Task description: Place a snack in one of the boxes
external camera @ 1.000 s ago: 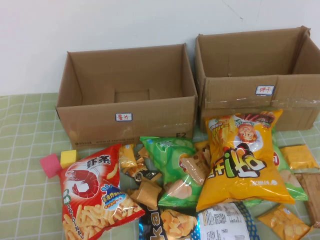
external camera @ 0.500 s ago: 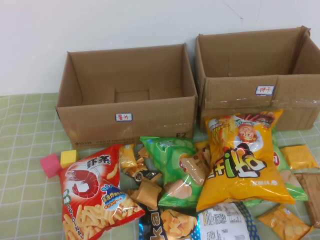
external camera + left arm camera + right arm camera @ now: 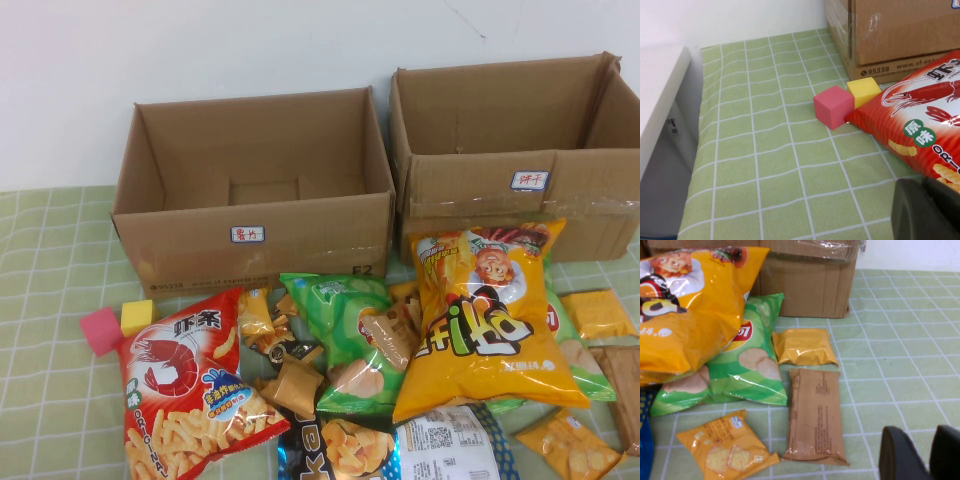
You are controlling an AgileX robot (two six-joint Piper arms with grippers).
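The snack, a large red shrimp-stick bag [image 3: 190, 390], lies flat on the green checked cloth in front of the left box. That brown cardboard box marked E2 [image 3: 250, 240] stands open and empty behind it. In the left wrist view my left gripper [image 3: 927, 210] is low over the cloth beside the near edge of the red bag [image 3: 920, 115], fingers together and empty; the box's corner [image 3: 895, 30] shows behind. My right gripper [image 3: 930, 455] hovers over bare cloth at the right side of the pile, fingers together and empty. Neither gripper shows in the high view.
A taller taped box [image 3: 520, 190] stands to the right. A yellow-orange cartoon bag [image 3: 480, 320], green chip bags [image 3: 340, 330] and small packets fill the middle. A pink cube [image 3: 832, 105] and a yellow cube [image 3: 863, 91] sit by the red bag. A brown packet [image 3: 815, 415] lies near my right gripper.
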